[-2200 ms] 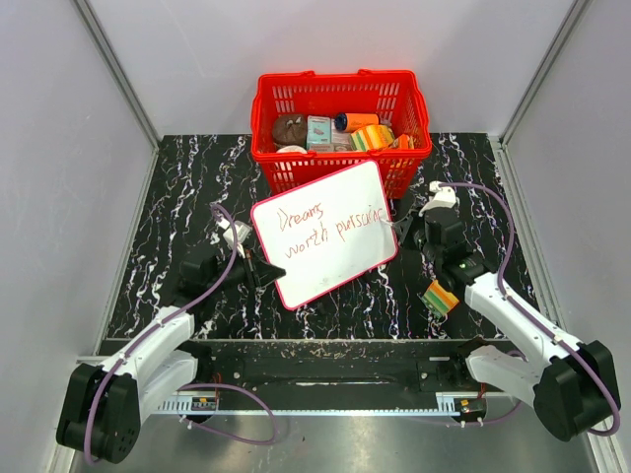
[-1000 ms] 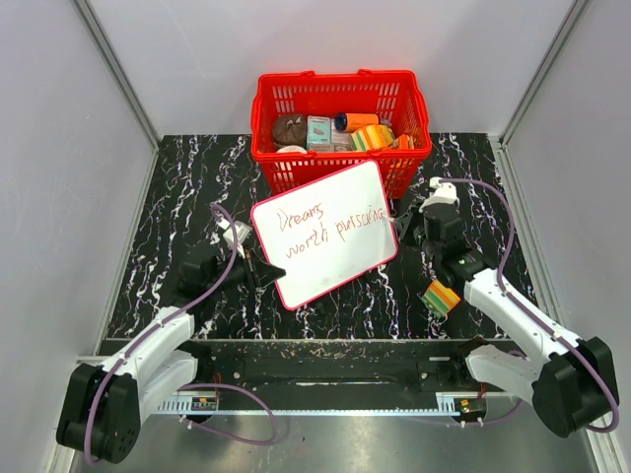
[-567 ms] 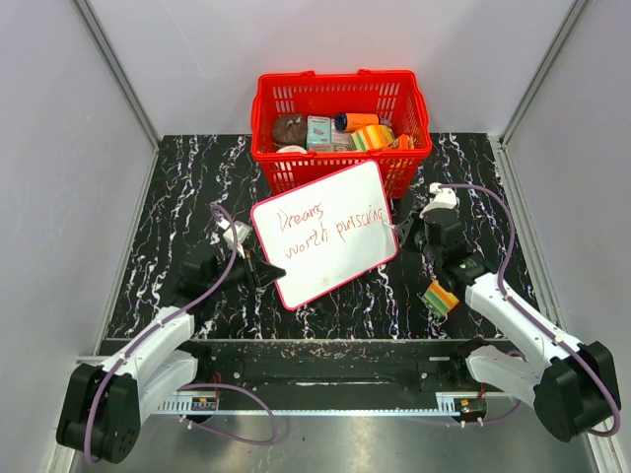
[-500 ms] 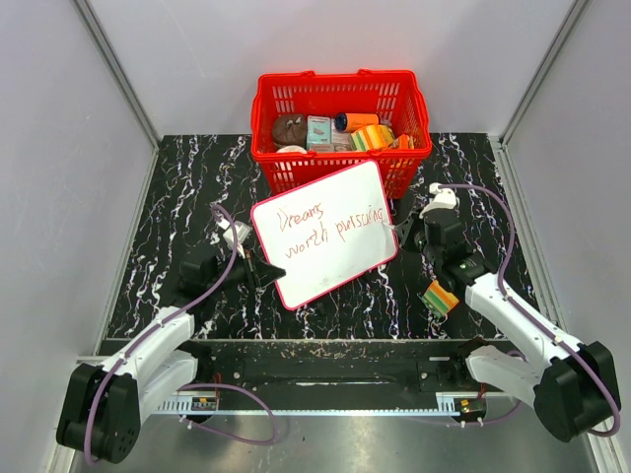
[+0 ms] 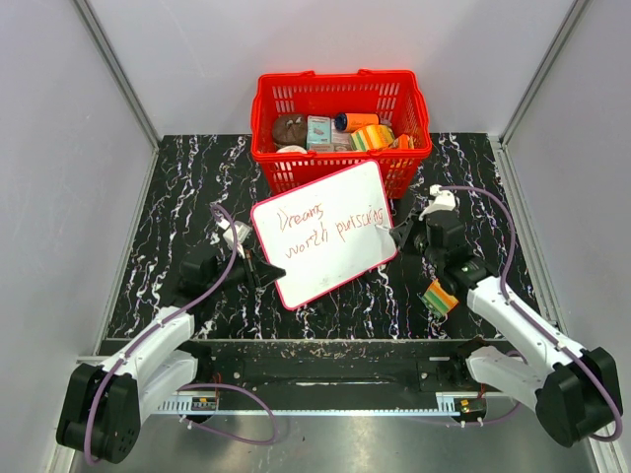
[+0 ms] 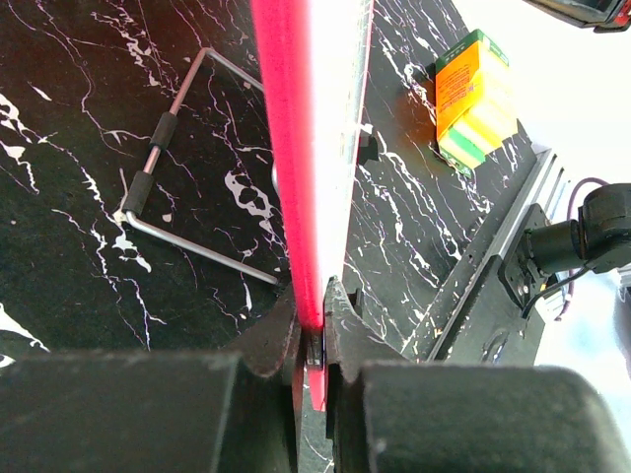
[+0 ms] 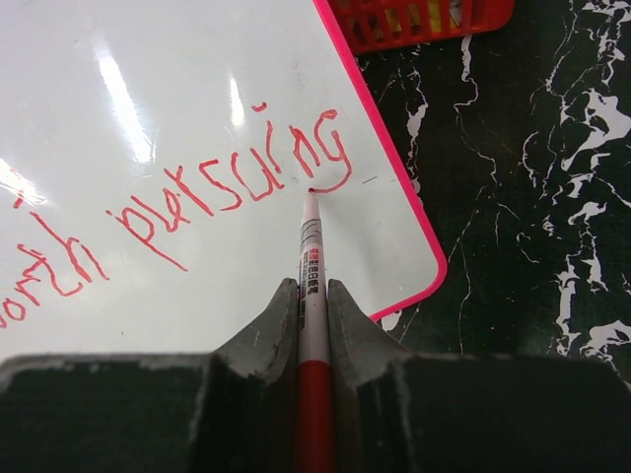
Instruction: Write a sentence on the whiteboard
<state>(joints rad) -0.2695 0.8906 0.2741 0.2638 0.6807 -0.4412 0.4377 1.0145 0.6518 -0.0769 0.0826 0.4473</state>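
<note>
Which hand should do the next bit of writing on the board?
The right hand. It grips the marker, tip at the last letter of the sentence. The left hand is busy pinching the whiteboard by its edge.

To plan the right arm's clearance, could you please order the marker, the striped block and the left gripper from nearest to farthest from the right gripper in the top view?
1. The marker, clamped in the right gripper itself.
2. The striped block, on the table toward the arm bases.
3. The left gripper, across the whiteboard, gripping its left edge.
</note>
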